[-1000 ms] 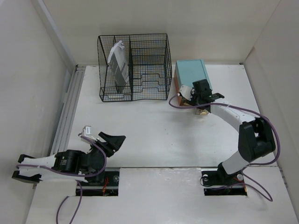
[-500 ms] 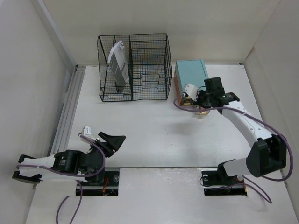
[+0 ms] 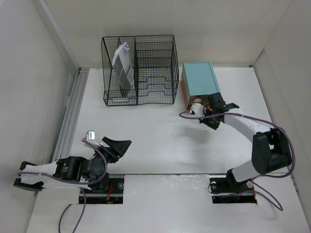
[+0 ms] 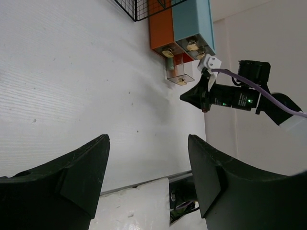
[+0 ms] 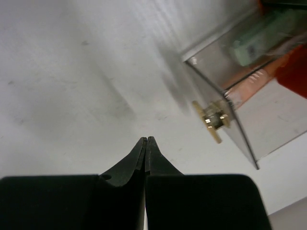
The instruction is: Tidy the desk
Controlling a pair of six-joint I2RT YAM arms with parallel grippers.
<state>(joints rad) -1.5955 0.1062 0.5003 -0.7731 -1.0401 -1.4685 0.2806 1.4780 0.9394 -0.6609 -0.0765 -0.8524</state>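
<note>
Desk: we see a white tabletop (image 3: 160,141) walled in white, lying under both arms and everything else here.
Rack (image 3: 146,68): black wire, at the far edge, left of centre. A grey-and-white packet (image 3: 123,68) stands tilted in its left compartment.
Box (image 3: 199,80): teal on top, orange on the side, just right of the rack. A clear drawer (image 4: 178,73) stands pulled out at its front, with a brass knob (image 5: 212,120).
Left gripper (image 4: 148,143): high over the near left of the desk, fingers spread wide, nothing between them.
Right gripper (image 5: 145,141): above the desk before the drawer, tips pressed together on nothing. We see the knob near them, not touching.
Drawer contents: something green, too blurred for us to name.
</note>
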